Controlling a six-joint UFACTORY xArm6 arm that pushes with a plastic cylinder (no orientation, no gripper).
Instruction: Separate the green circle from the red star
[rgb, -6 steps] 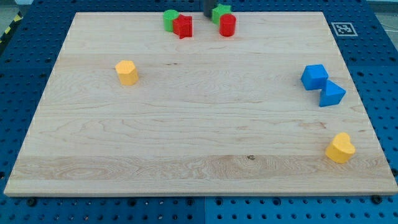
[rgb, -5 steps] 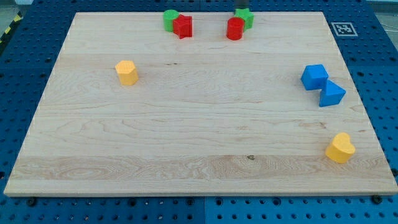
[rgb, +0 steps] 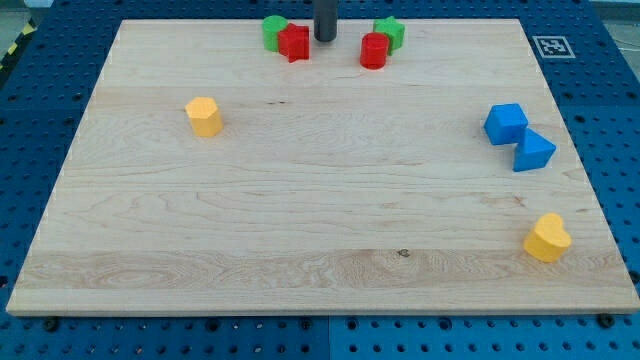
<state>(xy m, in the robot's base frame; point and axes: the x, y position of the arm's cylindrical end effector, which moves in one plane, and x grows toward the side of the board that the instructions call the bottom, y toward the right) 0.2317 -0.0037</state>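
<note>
The green circle (rgb: 273, 29) sits at the view's top, touching the left side of the red star (rgb: 294, 43). My tip (rgb: 325, 38) stands just right of the red star, a small gap between them. Further right are a red cylinder (rgb: 374, 50) and a green star (rgb: 390, 32), touching each other.
A yellow hexagon block (rgb: 204, 116) lies at the left. A blue cube (rgb: 506, 123) and a blue triangle (rgb: 534, 151) touch at the right. A yellow heart (rgb: 547, 238) lies at the lower right. A marker tag (rgb: 551, 46) is at the board's top right corner.
My tip moved left from beside the green star to just right of the red star. The green star and red cylinder were pushed right earlier and now rest.
</note>
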